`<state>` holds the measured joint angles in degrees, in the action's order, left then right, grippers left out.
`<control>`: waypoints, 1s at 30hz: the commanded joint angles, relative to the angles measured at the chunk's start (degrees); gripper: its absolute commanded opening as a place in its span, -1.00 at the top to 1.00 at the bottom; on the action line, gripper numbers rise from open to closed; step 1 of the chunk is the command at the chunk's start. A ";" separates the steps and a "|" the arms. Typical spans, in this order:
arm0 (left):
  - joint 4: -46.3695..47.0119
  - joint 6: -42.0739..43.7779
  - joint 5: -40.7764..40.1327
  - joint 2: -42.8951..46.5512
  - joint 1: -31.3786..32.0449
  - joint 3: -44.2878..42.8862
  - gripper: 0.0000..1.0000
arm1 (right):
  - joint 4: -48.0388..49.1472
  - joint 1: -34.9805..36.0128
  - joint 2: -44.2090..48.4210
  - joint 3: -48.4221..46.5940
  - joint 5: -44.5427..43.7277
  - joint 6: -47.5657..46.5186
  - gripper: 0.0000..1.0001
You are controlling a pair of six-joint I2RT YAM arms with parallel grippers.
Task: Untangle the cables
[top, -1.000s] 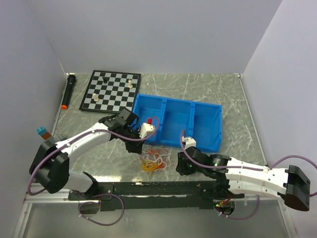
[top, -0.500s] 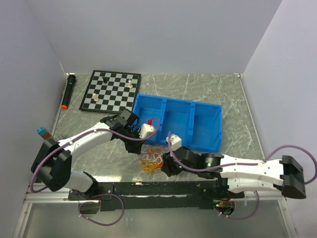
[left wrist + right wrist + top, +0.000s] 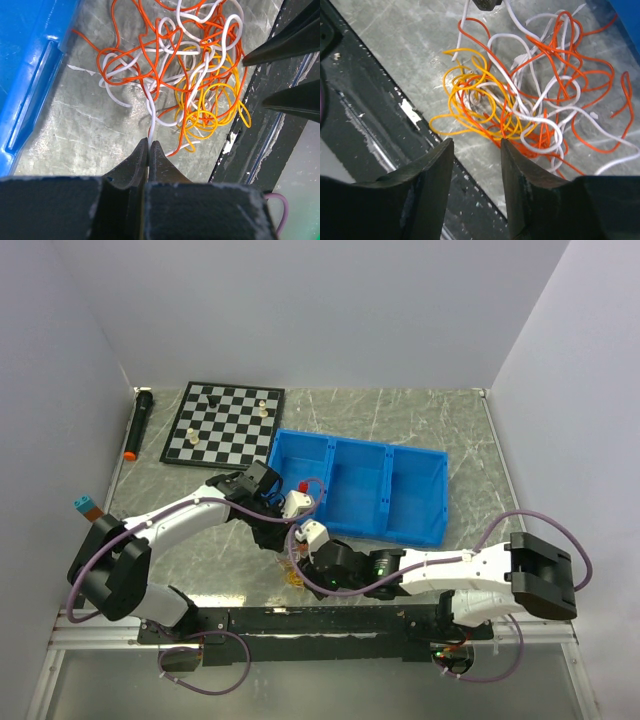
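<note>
The cables are a tangle of thin red-orange, white and yellow cords (image 3: pixel 187 82) lying on the grey table in front of the blue bin; the tangle also shows in the right wrist view (image 3: pixel 520 95). In the top view only a bit of it (image 3: pixel 292 568) shows between the two grippers. My left gripper (image 3: pixel 149 143) is shut on a white strand at the tangle's edge, with an orange strand beside it; in the top view it (image 3: pixel 276 540) sits just left of the pile. My right gripper (image 3: pixel 476 145) is open and empty, low over the yellow loops at the pile's near edge (image 3: pixel 306 578).
A blue three-compartment bin (image 3: pixel 405 502) stands right behind the tangle, its wall close by in the left wrist view (image 3: pixel 30 60). A black rail (image 3: pixel 330 620) runs along the table's near edge. A chessboard (image 3: pixel 225 423) and a black marker (image 3: pixel 137 425) lie at the back left.
My right arm has swung left along the near edge, bringing its open gripper up to the tangle. The left gripper has stayed at the pile's left side.
</note>
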<state>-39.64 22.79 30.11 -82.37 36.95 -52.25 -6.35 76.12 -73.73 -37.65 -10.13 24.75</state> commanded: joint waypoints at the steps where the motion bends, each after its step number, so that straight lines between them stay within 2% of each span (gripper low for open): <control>1: 1.05 -0.11 0.57 -0.25 0.05 -0.57 0.98 | 4.59 0.26 -1.15 -2.08 -1.99 -1.55 0.10; 4: 0.79 -0.02 0.57 -0.60 0.05 -0.75 0.98 | 5.21 0.26 -1.15 -1.82 -2.35 -1.29 0.33; 10: 0.88 -0.20 -0.31 -1.04 0.05 -0.57 0.98 | 3.28 0.26 1.48 -0.41 -3.49 0.64 1.00; 20: 1.32 -0.20 -1.63 0.01 -0.03 0.22 0.99 | 1.51 0.35 6.14 3.19 -4.02 2.85 1.00; 21: 1.40 -0.20 -1.81 0.01 0.05 0.39 0.98 | 1.60 0.35 6.49 3.46 -3.85 2.50 0.86; 23: 1.58 -0.11 -2.16 0.10 0.05 0.57 0.98 | 1.60 0.35 5.97 3.29 -3.41 1.44 0.35; 24: 1.75 -0.20 -2.25 0.02 0.05 0.40 0.98 | 1.43 0.35 5.36 3.02 -3.40 1.00 0.25; 30: 2.37 -0.55 -2.25 -0.95 -0.04 0.04 0.98 | 3.89 0.35 1.50 1.35 -2.61 -2.95 0.13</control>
<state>-38.81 22.76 27.99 -83.29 36.95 -51.96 -4.84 76.14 -70.02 -34.65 -12.62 24.82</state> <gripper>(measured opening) 0.026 0.429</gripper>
